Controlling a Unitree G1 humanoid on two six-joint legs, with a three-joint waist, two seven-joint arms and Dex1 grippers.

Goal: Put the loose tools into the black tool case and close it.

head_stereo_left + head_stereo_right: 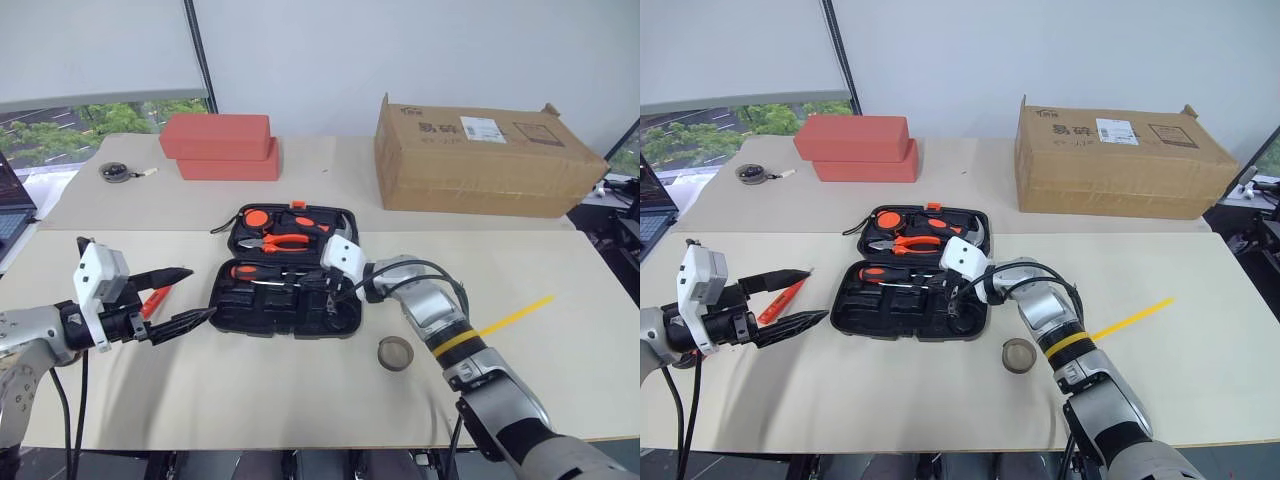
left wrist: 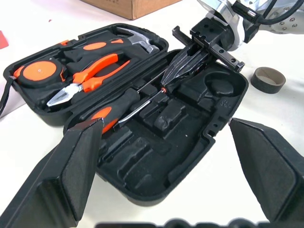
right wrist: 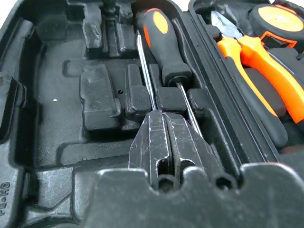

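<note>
Right claw [image 2: 183,64] pressed together inside open black moulded tool case [image 1: 283,318], likely seating black-and-orange-handled screwdriver [image 3: 164,45]; left claw [image 1: 180,298] spread, waiting.

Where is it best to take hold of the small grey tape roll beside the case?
Probably by its wall, coming from above. The tape roll lies flat on the table with its hole up, apart from the black tool case. The ring can be pinched through the hole, while its low side offers little hold.
</note>
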